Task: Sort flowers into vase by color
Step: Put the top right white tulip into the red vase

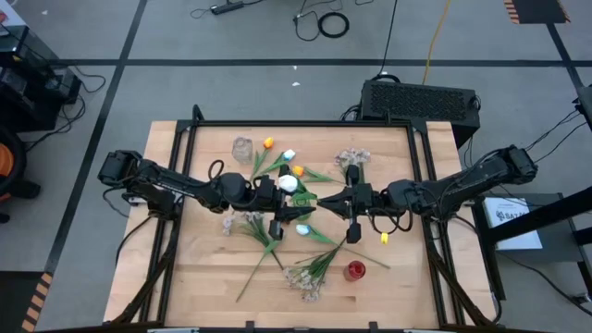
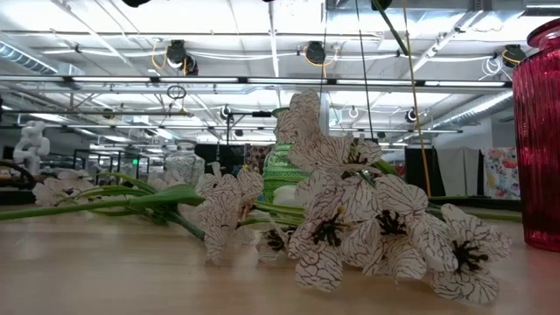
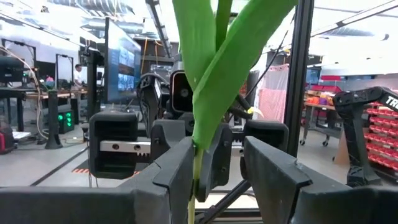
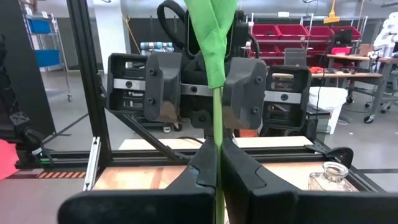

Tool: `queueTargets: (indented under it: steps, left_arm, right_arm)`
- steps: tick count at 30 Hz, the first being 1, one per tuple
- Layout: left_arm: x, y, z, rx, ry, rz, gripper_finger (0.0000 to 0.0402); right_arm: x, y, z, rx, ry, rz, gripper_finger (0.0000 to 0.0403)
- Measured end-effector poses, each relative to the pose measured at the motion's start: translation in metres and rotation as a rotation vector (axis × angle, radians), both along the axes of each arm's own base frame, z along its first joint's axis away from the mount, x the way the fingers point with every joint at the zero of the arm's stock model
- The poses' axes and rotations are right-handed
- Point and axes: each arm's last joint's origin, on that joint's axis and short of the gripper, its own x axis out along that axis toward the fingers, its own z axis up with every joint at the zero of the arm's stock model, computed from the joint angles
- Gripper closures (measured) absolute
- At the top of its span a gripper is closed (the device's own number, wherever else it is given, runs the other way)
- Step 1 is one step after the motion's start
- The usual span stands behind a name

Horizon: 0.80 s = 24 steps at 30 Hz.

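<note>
High view: left gripper (image 1: 298,215) and right gripper (image 1: 326,201) meet mid-bench (image 1: 203,277), facing, white tulip (image 1: 289,184) stem between.
Left wrist view: left jaws part-open, stem (image 3: 198,171) against one finger (image 3: 177,171), second finger clear.
Right wrist view: right jaws clamped on stem (image 4: 217,143); left jaws straddle it just beyond.
</note>
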Motion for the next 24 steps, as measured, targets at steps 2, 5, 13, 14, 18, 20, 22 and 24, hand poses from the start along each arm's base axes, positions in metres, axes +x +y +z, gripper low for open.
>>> queueTargets:
  steps: [2,5,13,14,18,20,22,24]
  left_arm:
    - [0.0000,0.0000,0.0001,0.001,-0.001,0.001,0.0251]
    - [-0.0001,0.0001,0.0002,0.020,-0.005,0.008,0.0251]
    - [0.0000,0.0009,0.0001,0.019,-0.004,0.029,0.0251]
    - [0.0001,0.0015,0.0001,0.019,-0.004,0.033,0.0252]
    - [0.0004,0.0031,0.0001,0.017,-0.004,0.039,0.0266]
    - [0.0004,0.0032,0.0000,0.017,-0.003,0.040,0.0278]
    - [0.0004,0.0033,-0.0001,0.018,-0.003,0.043,0.0293]
    - [0.0004,0.0034,-0.0002,0.017,-0.001,0.044,0.0309]
  right_arm:
    - [0.0000,0.0000,-0.0001,-0.001,0.001,0.000,0.0403]
    - [0.0000,0.0000,-0.0001,-0.001,0.001,0.000,0.0403]
    - [0.0025,0.0006,-0.0013,0.002,-0.008,-0.001,0.0403]
    - [0.0030,0.0007,-0.0016,0.002,-0.009,-0.001,0.0403]
    - [0.0068,-0.0009,-0.0051,-0.010,0.001,-0.011,0.0403]
    - [0.0074,-0.0023,-0.0057,-0.011,0.005,-0.017,0.0403]
    - [0.0075,-0.0037,-0.0052,-0.008,0.001,-0.021,0.0403]
    - [0.0075,-0.0037,-0.0053,-0.007,0.003,-0.021,0.0403]
